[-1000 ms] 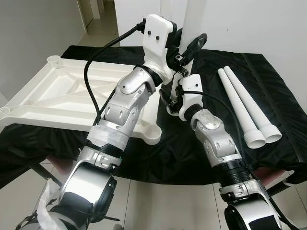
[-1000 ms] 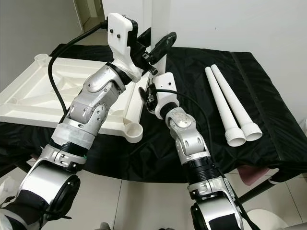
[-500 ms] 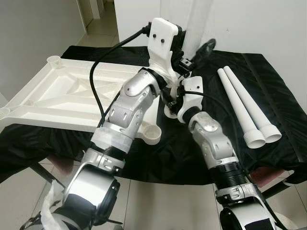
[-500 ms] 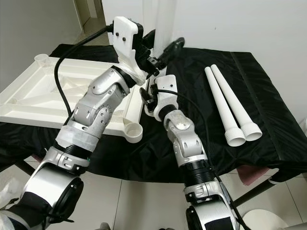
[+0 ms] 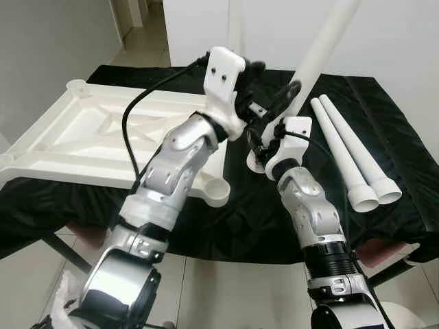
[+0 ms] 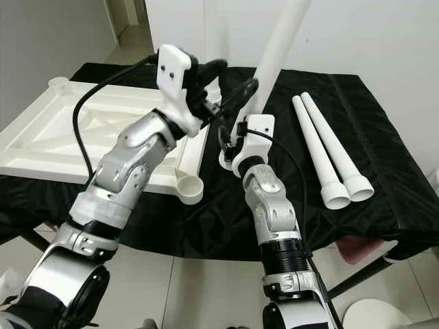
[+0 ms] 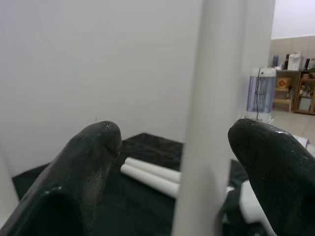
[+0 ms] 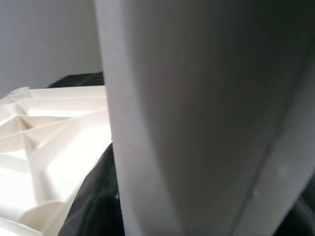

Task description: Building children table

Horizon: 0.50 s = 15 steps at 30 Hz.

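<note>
At frame centre, the right end effector (image 5: 274, 130) is gripping a white table leg (image 5: 321, 51), now tilting rightward (upright a moment ago); left end effector (image 7: 172, 147), open, is straddling it, having let go of it.

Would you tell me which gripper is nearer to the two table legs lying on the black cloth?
The right gripper; it holds a tilted leg beside the lying legs. The left gripper is farther, toward the tabletop.

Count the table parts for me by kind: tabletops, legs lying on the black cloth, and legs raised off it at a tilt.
Upturned white tabletop: 1
White legs lying on the black cloth: 2
White raised leg, tilted: 1
Total: 4
</note>
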{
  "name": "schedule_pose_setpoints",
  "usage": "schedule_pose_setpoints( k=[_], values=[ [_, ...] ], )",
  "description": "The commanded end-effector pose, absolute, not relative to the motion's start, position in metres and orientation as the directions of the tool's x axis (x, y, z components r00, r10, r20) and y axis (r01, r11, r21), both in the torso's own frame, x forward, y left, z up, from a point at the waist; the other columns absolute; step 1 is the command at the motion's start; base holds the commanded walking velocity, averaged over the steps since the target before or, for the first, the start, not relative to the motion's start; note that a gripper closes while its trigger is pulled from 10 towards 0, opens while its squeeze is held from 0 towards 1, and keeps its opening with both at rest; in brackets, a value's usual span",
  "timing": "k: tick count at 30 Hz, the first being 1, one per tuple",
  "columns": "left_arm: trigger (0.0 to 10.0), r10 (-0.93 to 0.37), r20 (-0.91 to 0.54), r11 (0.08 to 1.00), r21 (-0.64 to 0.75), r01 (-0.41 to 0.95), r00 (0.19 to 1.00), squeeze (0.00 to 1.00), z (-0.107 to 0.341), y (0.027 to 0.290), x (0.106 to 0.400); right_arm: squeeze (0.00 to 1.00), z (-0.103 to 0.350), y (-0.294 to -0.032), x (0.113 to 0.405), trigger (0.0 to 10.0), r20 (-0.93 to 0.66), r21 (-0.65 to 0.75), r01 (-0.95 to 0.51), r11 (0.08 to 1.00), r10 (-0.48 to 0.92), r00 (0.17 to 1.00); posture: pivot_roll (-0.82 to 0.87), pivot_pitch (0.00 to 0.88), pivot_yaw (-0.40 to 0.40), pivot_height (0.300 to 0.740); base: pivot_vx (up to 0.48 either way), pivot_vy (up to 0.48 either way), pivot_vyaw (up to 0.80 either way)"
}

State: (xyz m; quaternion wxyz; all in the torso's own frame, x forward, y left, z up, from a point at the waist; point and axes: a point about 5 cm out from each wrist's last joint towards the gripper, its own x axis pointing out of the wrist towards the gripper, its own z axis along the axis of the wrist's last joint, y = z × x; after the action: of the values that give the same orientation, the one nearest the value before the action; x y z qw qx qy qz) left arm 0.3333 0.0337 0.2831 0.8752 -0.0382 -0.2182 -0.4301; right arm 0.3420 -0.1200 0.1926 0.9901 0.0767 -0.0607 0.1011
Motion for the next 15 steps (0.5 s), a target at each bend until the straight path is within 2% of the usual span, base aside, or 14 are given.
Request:
schedule_pose_setpoints(
  k=[1, 4, 6, 8, 15],
  values=[
    [10.0, -0.731, 0.386, 0.645, 0.123, 0.754, 0.563, 0.0, 0.275, 0.046, 0.337, 0.0, 0.189, -0.129, 0.34, 10.0, 0.126, 0.146, -0.165, 0.975, 0.147, 0.981, 0.0, 0.033, -0.006, 0.74, 0.0, 0.0, 0.0],
    [10.0, -0.713, 0.363, 0.674, 0.121, 0.729, 0.6, 0.0, 0.267, 0.054, 0.338, 0.0, 0.184, -0.136, 0.337, 10.0, 0.112, 0.146, -0.129, 0.981, 0.113, 0.987, 0.0, 0.031, -0.007, 0.74, 0.0, 0.0, 0.0],
    [10.0, -0.679, 0.312, 0.72, 0.103, 0.686, 0.665, 0.0, 0.252, 0.064, 0.341, 0.0, 0.181, -0.142, 0.334, 10.0, 0.117, 0.124, -0.109, 0.986, 0.095, 0.989, -0.01, 0.027, -0.007, 0.74, 0.0, 0.0, 0.0],
    [10.0, -0.663, 0.286, 0.738, 0.095, 0.668, 0.692, 0.0, 0.245, 0.068, 0.343, 0.0, 0.18, -0.143, 0.332, 10.0, 0.122, 0.107, -0.108, 0.988, 0.094, 0.988, -0.01, 0.025, -0.006, 0.74, 0.0, 0.0, 0.0],
    [10.0, -0.652, 0.191, 0.758, 0.148, 0.635, 0.734, 0.0, 0.216, 0.082, 0.343, 0.0, 0.174, -0.149, 0.324, 10.0, 0.13, 0.052, -0.092, 0.994, 0.084, 0.988, -0.01, 0.024, -0.009, 0.74, 0.0, 0.0, 0.0]
  ],
)
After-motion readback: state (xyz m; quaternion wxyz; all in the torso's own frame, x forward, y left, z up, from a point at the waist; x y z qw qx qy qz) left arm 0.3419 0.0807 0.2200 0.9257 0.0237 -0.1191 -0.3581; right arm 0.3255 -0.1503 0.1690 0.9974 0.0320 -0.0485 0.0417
